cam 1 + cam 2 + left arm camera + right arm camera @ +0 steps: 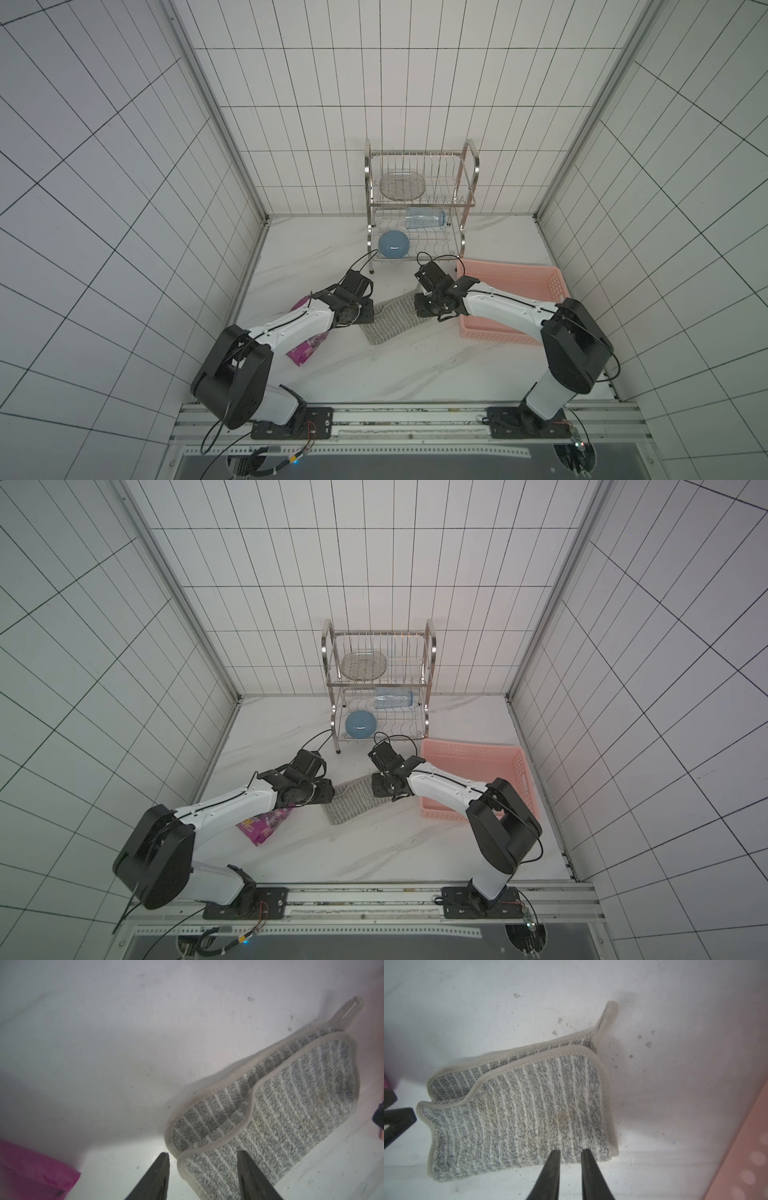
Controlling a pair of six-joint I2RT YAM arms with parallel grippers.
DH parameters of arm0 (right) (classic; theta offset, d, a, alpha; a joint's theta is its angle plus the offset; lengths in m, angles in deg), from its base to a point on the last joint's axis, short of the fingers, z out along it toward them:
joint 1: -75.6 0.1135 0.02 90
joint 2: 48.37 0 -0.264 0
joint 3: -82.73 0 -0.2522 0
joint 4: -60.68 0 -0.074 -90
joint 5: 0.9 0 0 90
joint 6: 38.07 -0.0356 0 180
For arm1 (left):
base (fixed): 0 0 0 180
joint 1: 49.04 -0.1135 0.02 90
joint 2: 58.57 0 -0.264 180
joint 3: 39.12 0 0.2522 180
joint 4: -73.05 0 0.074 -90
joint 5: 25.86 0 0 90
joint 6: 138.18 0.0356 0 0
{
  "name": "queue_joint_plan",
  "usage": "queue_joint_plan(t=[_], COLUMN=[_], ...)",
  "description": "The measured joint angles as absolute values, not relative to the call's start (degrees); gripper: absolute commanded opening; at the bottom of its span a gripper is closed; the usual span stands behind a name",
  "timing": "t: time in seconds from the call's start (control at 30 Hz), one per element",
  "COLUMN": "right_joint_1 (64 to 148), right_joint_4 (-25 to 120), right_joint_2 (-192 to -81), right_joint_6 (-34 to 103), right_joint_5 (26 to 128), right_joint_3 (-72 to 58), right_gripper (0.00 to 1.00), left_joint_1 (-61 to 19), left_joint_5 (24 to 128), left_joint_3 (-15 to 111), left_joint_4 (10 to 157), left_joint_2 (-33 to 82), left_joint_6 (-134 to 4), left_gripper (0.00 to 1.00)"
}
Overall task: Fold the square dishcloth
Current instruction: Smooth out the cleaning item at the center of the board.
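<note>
Item: square dishcloth point(519, 1115), lying doubled on the white marble table point(395, 374) between the two arms in both top views, near the pink basket point(555, 286) and the magenta snack bag point(305, 349). Material: grey pile with thin white stripes, pale stitched binding all round, a hanging loop point(609, 1014) at one corner, and a faint yellowish mark near the middle. Condition: folded once. The upper layer sits short of the lower, so a strip of the flatter-woven inner face shows along one edge, and the binding waves near one corner. Left gripper point(203, 1153): fingers spread wide with a corner of the cloth between them, neither finger pressing it. Right gripper point(570, 1150): fingers stand a narrow gap apart with their tips at the cloth's near edge; whether they pinch the fabric cannot be told. Step in hand, as judged: release of the first fold. Handling note: the left fingers should lift straight up and away, since the soft pile may snag and drag the top layer further out of line. The right side should steady the cloth meanwhile. The offset edges would want squaring before any second fold.
</note>
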State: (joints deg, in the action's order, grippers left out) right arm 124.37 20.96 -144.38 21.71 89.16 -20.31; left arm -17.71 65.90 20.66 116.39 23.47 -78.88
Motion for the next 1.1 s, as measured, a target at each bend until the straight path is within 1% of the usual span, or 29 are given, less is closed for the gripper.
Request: queue_joint_plan(t=[0.4,0.43,0.47,0.57,0.6,0.67,0.77,0.9,1.1], right_joint_1=[124.4,124.4,124.4,124.4,124.4,124.4,124.4,124.4,124.4], right_joint_4=[21.1,21.1,21.2,21.4,21.4,21.4,21.4,21.4,21.4], right_joint_2=[-145.2,-145.5,-145.7,-146.1,-146.2,-146.2,-146.2,-146.4,-147.2], right_joint_6=[21.7,21.7,21.7,21.7,21.7,21.7,21.7,21.7,21.7], right_joint_5=[89.4,89.4,89.4,89.4,89.4,89.4,89.4,89.5,89.6], right_joint_3=[-20.3,-20.3,-20.3,-20.3,-20.3,-20.3,-20.3,-20.3,-20.3], right_gripper=[0.23,0.23,0.23,0.23,0.23,0.23,0.23,0.23,0.23], left_joint_1=[-17.7,-17.7,-17.7,-17.8,-17.8,-17.9,-17.9,-17.9,-18.4], left_joint_5=[67.0,67.0,67.0,66.9,66.8,66.8,66.5,66.1,65.2], left_joint_3=[20.0,20.0,20.1,20.2,20.2,20.3,20.4,20.8,22.4], left_joint_4=[114.9,114.8,114.6,114.5,114.5,114.4,114.5,114.9,115.2], left_joint_2=[27.5,28.1,28.8,30.5,30.6,30.6,30.3,29.8,29.7], left_joint_6=[-79.8,-79.8,-79.8,-79.9,-80.0,-80.0,-79.9,-79.7,-79.1], left_gripper=[0.51,0.49,0.45,0.26,0.22,0.16,0.11,0.0,0.0])
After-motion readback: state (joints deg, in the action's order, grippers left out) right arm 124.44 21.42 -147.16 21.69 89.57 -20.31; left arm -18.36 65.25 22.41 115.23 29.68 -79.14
